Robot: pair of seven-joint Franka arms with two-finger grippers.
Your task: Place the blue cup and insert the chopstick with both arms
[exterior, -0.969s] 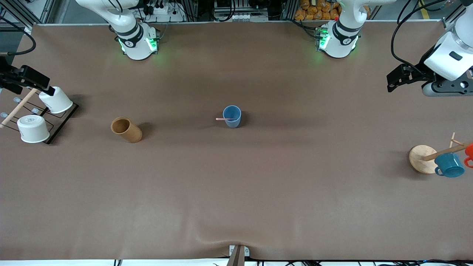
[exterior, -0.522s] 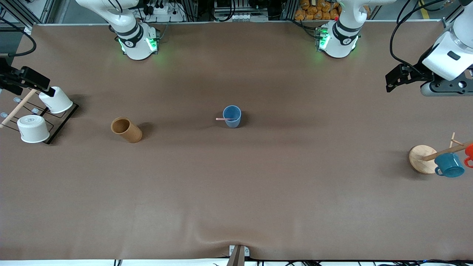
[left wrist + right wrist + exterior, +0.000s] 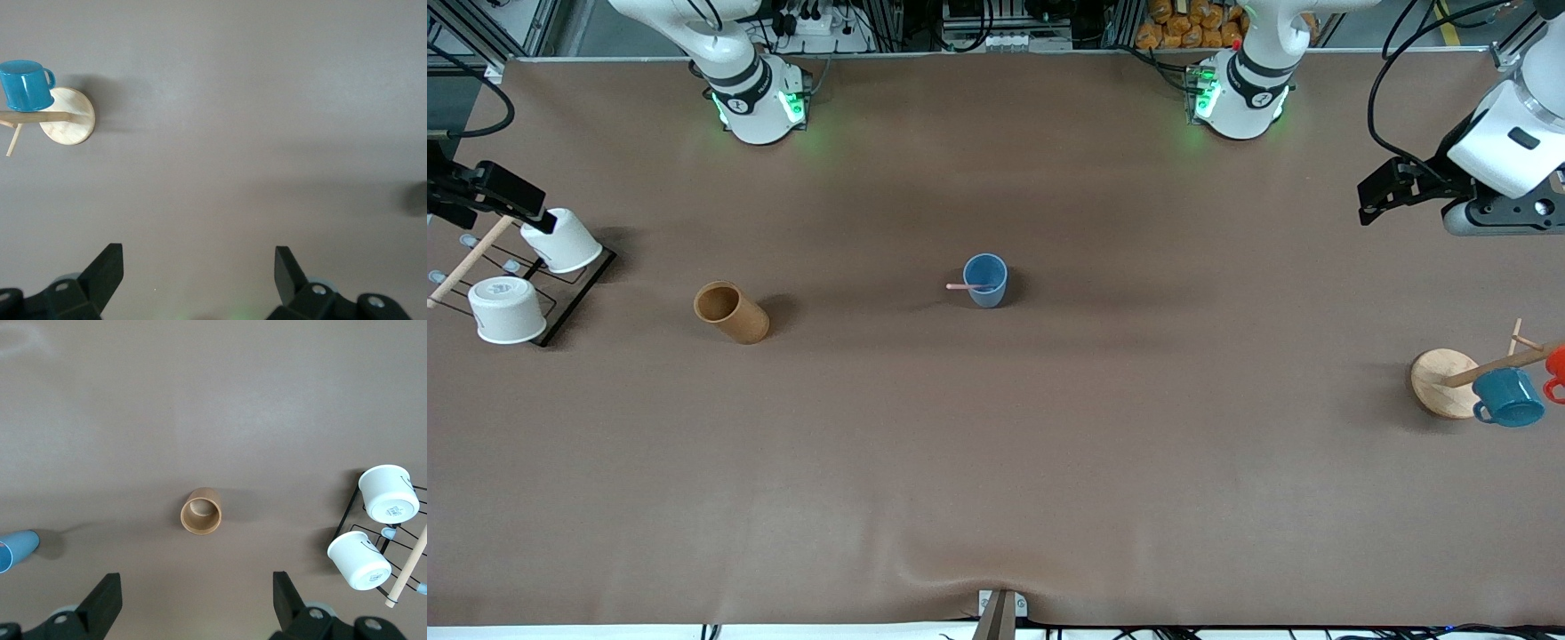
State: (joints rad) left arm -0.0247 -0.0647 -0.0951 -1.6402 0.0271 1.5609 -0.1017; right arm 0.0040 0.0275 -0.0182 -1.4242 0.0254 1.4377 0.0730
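Observation:
The blue cup [image 3: 985, 281] stands upright in the middle of the table. The pale pink chopstick [image 3: 963, 286] sits in it, and its end leans out over the rim toward the right arm's end. The cup's edge also shows in the right wrist view [image 3: 16, 551]. My left gripper [image 3: 1366, 204] is open and empty, held high over the left arm's end of the table; its fingers [image 3: 105, 267] are spread wide. My right gripper [image 3: 532, 210] is open and empty, over the wire rack at the right arm's end. Both are far from the cup.
A brown cylindrical cup [image 3: 731, 312] stands between the blue cup and a black wire rack [image 3: 578, 293] with two white cups [image 3: 507, 309] and a wooden rod. A round wooden mug stand [image 3: 1440, 382] holds a teal mug [image 3: 1508, 396] and an orange one.
Both grippers have shifted only slightly at their ends of the table. The blue cup and the chopstick have not moved.

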